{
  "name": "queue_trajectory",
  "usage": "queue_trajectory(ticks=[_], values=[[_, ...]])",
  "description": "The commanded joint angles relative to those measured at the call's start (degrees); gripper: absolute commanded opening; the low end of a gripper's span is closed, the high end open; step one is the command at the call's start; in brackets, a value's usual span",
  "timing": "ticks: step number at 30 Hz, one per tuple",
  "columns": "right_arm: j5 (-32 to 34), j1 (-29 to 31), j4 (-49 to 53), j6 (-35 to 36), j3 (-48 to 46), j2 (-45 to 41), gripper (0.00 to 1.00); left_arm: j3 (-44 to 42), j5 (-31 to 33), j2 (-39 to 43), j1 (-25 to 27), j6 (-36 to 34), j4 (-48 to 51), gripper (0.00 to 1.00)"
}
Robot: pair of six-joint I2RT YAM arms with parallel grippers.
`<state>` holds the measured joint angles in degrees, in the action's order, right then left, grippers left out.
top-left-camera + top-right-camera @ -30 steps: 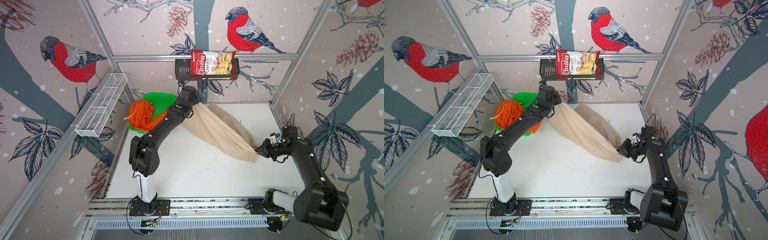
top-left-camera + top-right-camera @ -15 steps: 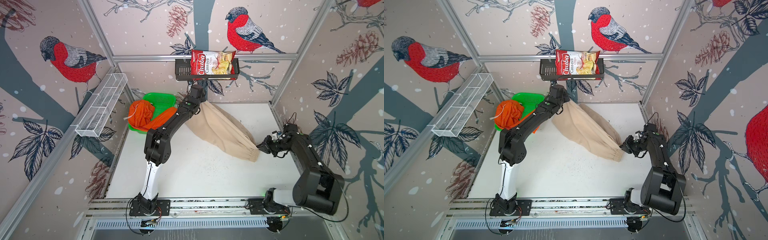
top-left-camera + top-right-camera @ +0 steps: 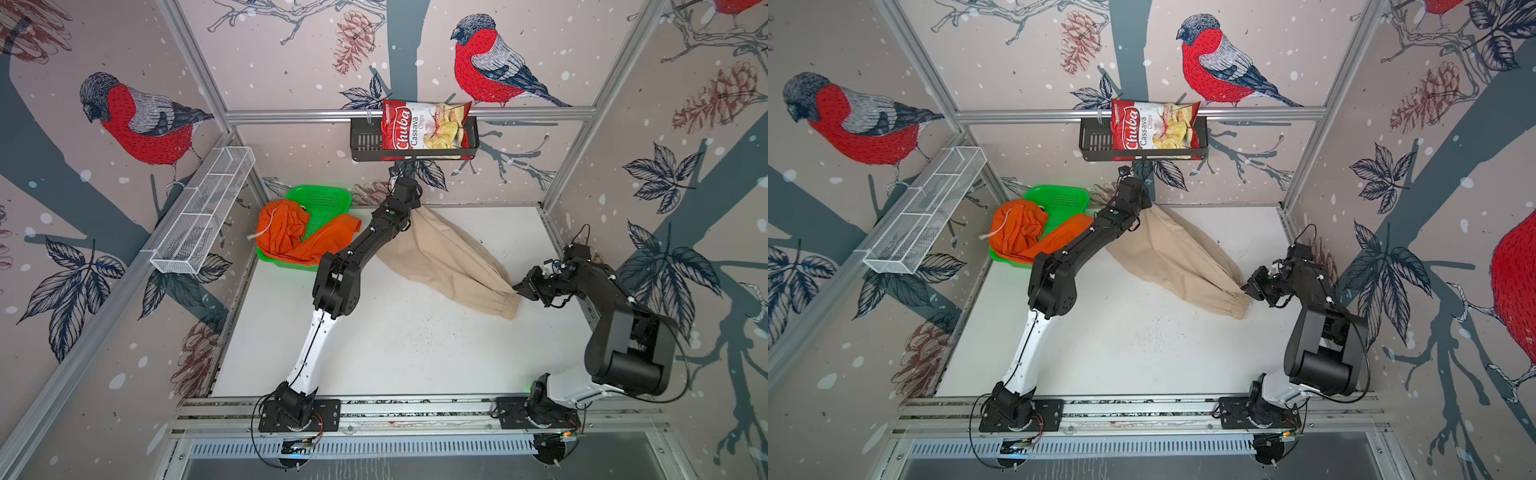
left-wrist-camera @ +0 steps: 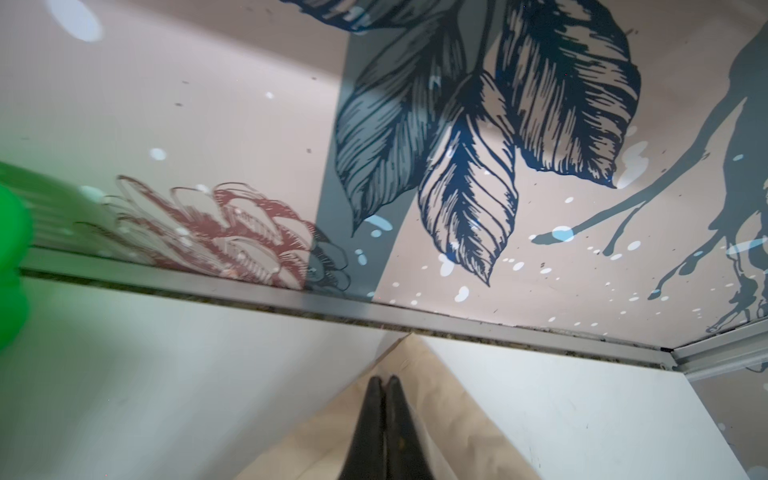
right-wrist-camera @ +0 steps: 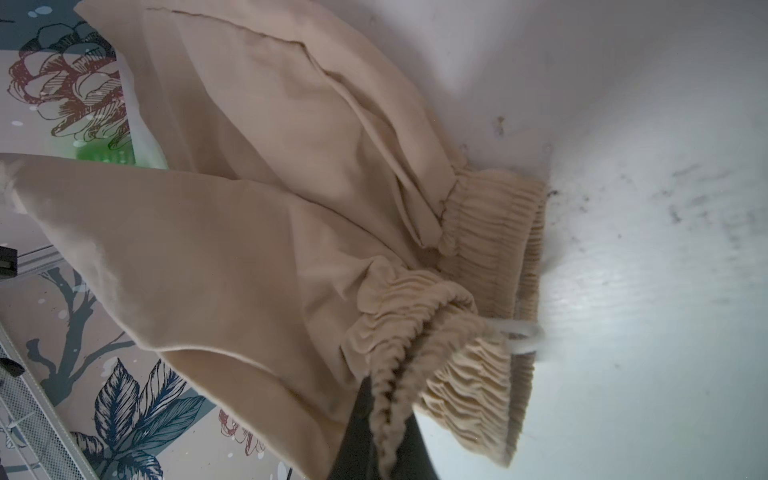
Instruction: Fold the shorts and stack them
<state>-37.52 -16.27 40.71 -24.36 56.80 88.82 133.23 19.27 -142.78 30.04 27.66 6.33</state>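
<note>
The beige shorts stretch across the white table between my two grippers. At the back wall, my left gripper is shut on their hem end, and the wrist hides its fingertips in both top views. My right gripper is shut on the gathered elastic waistband, held low over the table at the right. A white drawstring shows beside that waistband. The orange shorts lie bunched in the green basket at the back left.
A white wire basket hangs on the left wall. A black shelf with a bag of chips hangs on the back wall just above my left wrist. The back wall's metal rail runs close ahead of the left fingers.
My left arm has reached further toward the back wall, carrying the hem end with it. The right gripper has shifted slightly toward the back and the beige shorts are still stretched between the grippers.
</note>
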Motion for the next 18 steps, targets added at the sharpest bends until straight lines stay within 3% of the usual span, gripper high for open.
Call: queue_trajectory(ticks=[1,3,6,11,15,18], values=[[0.52,-0.24,-6.58,-2.60,-0.26,1.84,0.17,3.23,-0.62,-3.79,0.10,-1.44,-0.68,0.02],[0.40,-0.25,-9.79,-3.49,0.04,3.13,0.28,3.31,-1.10,-5.31,0.18,-1.78,-1.65,0.12],[1.63,-0.18,-16.15,-5.96,-0.02,2.58,0.48,3.35,-2.39,-6.23,0.11,-3.19,-2.82,0.39],[8.96,-0.20,-18.30,-7.37,3.16,-1.77,0.69,2.17,-4.54,-3.44,-0.24,-5.60,-2.72,0.67],[15.29,-0.01,-15.95,-6.97,5.68,-6.94,0.70,-5.76,-7.70,3.68,-0.69,-7.26,-3.39,0.70],[15.87,3.10,-17.50,-6.39,2.86,-12.11,0.66,-16.97,-14.14,10.50,-1.29,-7.97,-6.64,0.59]])
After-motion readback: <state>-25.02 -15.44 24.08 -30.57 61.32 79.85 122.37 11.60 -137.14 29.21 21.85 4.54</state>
